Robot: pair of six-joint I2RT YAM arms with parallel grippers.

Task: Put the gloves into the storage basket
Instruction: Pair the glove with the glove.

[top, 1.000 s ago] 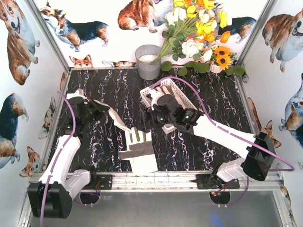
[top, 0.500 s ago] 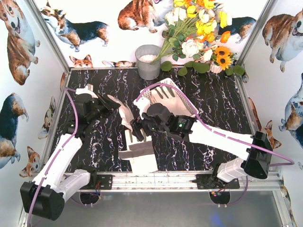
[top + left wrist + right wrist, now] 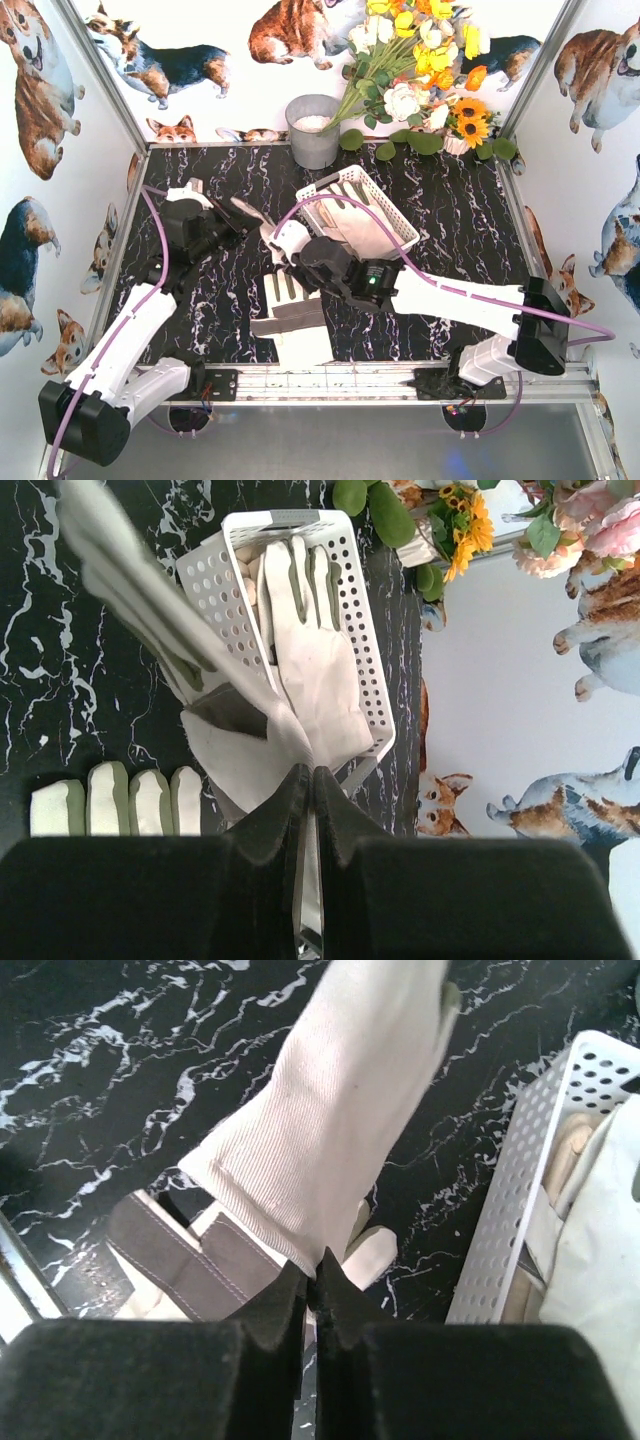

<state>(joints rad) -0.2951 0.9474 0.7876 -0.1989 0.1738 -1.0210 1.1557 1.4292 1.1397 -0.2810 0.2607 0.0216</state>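
One cream glove point(image 3: 255, 213) hangs above the table, stretched between both arms. My left gripper point(image 3: 238, 222) is shut on it, and in the left wrist view the cloth point(image 3: 250, 750) sits in the closed jaws of this gripper point(image 3: 308, 775). My right gripper point(image 3: 284, 257) is shut on the same glove's ribbed cuff point(image 3: 340, 1110), pinched at its jaw tips point(image 3: 315, 1272). A second glove point(image 3: 295, 318) with grey palm patches lies flat below them. The white storage basket point(image 3: 345, 180) stands just right, tilted, with a glove point(image 3: 310, 650) inside.
A grey round bucket point(image 3: 313, 130) and a bunch of artificial flowers point(image 3: 420, 70) stand at the back wall. The right arm's purple cable point(image 3: 330, 200) arcs over the basket. Corgi-print walls close in three sides.
My right gripper moved left from the basket to the hanging glove and shut on its cuff. The left gripper kept its hold and shifted the glove slightly back and right.
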